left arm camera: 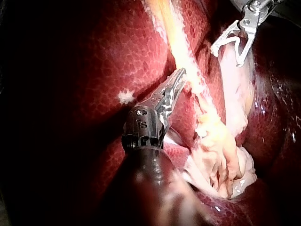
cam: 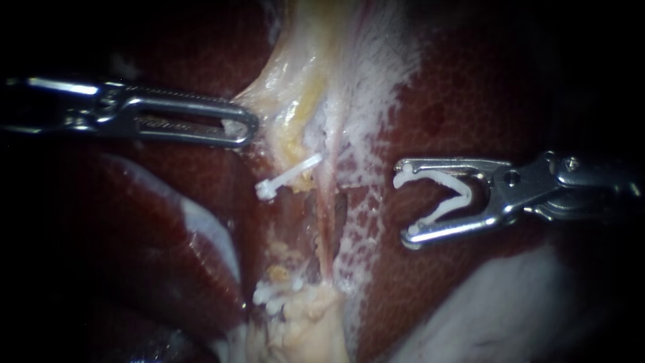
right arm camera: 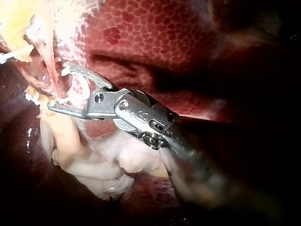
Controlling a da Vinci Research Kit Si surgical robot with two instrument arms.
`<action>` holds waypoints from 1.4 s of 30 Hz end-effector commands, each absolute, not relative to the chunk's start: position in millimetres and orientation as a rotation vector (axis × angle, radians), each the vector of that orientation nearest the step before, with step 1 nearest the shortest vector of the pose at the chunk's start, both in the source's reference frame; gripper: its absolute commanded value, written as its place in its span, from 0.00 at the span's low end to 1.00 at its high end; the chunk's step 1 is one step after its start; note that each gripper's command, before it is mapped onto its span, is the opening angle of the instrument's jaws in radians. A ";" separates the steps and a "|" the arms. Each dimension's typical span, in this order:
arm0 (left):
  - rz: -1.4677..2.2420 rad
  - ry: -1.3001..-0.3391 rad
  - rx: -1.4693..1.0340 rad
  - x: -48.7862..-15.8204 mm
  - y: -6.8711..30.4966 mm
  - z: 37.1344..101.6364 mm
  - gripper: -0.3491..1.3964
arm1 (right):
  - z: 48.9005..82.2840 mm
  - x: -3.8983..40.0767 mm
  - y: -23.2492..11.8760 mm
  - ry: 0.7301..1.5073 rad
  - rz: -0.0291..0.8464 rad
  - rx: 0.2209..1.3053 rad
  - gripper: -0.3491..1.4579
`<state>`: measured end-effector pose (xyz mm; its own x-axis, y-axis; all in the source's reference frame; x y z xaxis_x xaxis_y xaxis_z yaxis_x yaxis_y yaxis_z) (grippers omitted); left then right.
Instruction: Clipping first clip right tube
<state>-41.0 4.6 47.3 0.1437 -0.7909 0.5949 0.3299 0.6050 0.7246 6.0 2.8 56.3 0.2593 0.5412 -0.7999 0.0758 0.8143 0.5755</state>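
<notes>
White clip [cam: 463, 195], gripped open between my right tool's [cam: 404, 203] spread jaws, faces the right tube [cam: 327, 222], which lies leftward and runs crosswise to its mouth.

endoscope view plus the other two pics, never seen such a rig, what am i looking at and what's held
This is a surgical robot working on a pig's liver. The endoscope view is shot close to the tissue; the other two come from cameras on each instrument's arm. The left instrument has its jaws shut on the pale tissue. The right instrument holds an open white clip in its jaws, not yet on anything. A second clip sits closed on that tissue.
</notes>
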 end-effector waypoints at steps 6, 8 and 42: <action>-0.854 -1.165 0.482 -41.0 4.6 47.3 0.00 | 56.4 5.9 2.8 1.286 0.340 0.572 0.52; -0.854 -1.165 0.482 -40.9 4.6 47.3 0.00 | 56.5 5.9 2.7 1.288 0.335 0.567 0.52; -0.873 -1.163 0.476 -37.2 7.7 42.6 0.00 | 63.1 15.0 -3.3 1.249 0.338 0.765 0.50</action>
